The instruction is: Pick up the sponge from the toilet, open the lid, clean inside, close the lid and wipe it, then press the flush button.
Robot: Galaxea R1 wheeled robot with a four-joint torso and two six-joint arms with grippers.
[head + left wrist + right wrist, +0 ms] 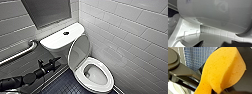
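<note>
1. Orange soft sponge (221, 70) is clamped and bent between the right gripper (230, 87) fingers.
2. Left gripper (49, 60): fingers apart, empty, near the left of the white oval plastic lid (79, 51).
3. Lid stands raised against the tank (58, 37) of the white glossy ceramic toilet (110, 81); bowl (96, 73) is exposed.
4. Step judged: cleaning inside. The next move calls for lowering the sponge into the bowl with the grip firm.

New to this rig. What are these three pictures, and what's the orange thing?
A wheeled robot with two arms, in a tiled bathroom. The head view looks down from high on the robot: the toilet, its lid raised against the tank, a grab bar on the wall. The left arm's tool is open and empty. The other two cameras sit on the wrists. The left one sees white ceramic up close; the right one shows the orange sponge gripped in the right tool.
</note>
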